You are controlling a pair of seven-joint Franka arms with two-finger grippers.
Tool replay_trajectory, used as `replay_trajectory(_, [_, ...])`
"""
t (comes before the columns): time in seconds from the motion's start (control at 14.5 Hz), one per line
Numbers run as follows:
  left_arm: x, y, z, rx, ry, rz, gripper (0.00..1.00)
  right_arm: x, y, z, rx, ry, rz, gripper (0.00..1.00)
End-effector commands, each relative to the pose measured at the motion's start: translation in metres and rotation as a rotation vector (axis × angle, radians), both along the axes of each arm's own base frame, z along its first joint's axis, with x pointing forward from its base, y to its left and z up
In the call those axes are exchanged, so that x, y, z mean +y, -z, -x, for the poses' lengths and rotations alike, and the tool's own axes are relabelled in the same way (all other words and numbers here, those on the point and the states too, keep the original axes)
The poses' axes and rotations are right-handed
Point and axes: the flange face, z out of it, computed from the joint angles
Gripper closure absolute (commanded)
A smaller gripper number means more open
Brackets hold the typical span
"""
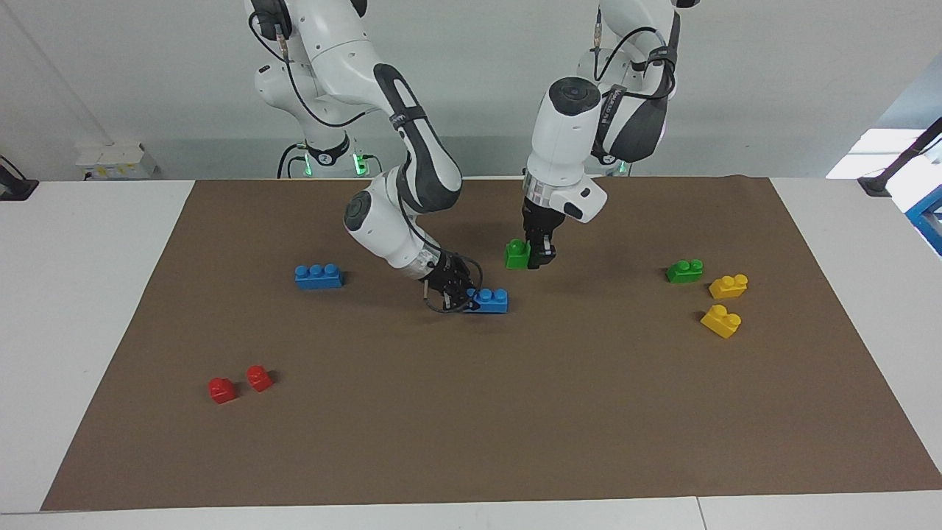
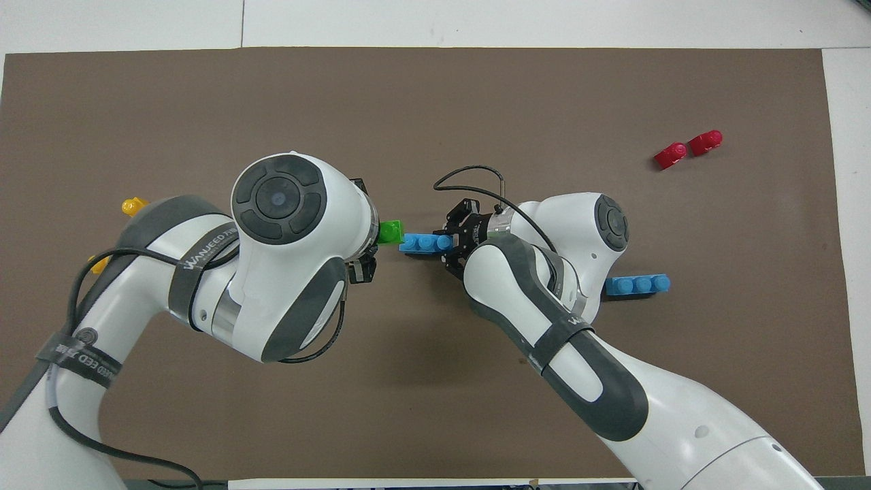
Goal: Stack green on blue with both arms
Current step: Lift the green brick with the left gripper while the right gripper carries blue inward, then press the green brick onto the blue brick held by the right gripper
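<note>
Left gripper (image 1: 531, 254): I see its fingers pinching the green brick (image 1: 517, 254), held in the air over the mat near the middle of the counter (image 1: 96, 294).
Green brick: studs up, beside the held blue brick, on the side toward the left arm's end; I cannot tell if the two touch.
Right gripper (image 1: 458, 288): my view shows its fingers clamped on one end of a blue brick (image 1: 491, 300), low at the mat's middle.
Second blue brick (image 1: 318, 276): lying on the mat toward the right arm's end.
Second green brick (image 1: 684, 271): toward the left arm's end, beside two yellow bricks (image 1: 725, 303).
Red bricks (image 1: 239, 384): a pair farther from the robots, toward the right arm's end.
</note>
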Motion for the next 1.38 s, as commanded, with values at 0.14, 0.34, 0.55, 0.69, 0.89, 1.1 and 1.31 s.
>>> replay_trajectory(0.14, [-0.016,0.026,0.001,-0.019,-0.026,-0.024,1.00,-0.002,0.011,0.003,-0.020,-0.014,0.001,1.00])
replay_trajectory(0.34, [-0.026,0.040,0.001,-0.021,-0.012,-0.023,1.00,0.007,0.012,0.007,-0.022,-0.023,-0.010,1.00])
replay_trajectory(0.55, [-0.033,0.063,-0.001,-0.023,-0.002,-0.040,1.00,0.007,0.012,0.007,-0.034,-0.025,-0.007,1.00])
replay_trajectory(0.69, [-0.036,0.081,-0.004,-0.013,0.001,-0.047,1.00,0.007,0.013,0.007,-0.036,-0.022,-0.005,1.00])
replay_trajectory(0.89, [-0.040,0.090,-0.004,-0.012,0.006,-0.048,1.00,0.007,0.013,0.007,-0.037,-0.023,-0.005,1.00])
replay_trajectory(1.1, [-0.038,0.106,0.003,-0.008,0.016,-0.056,1.00,0.007,0.013,0.007,-0.037,-0.022,-0.004,1.00])
replay_trajectory(1.31, [-0.036,0.114,0.009,0.003,0.026,-0.074,1.00,0.007,0.013,0.007,-0.038,-0.022,-0.004,1.00])
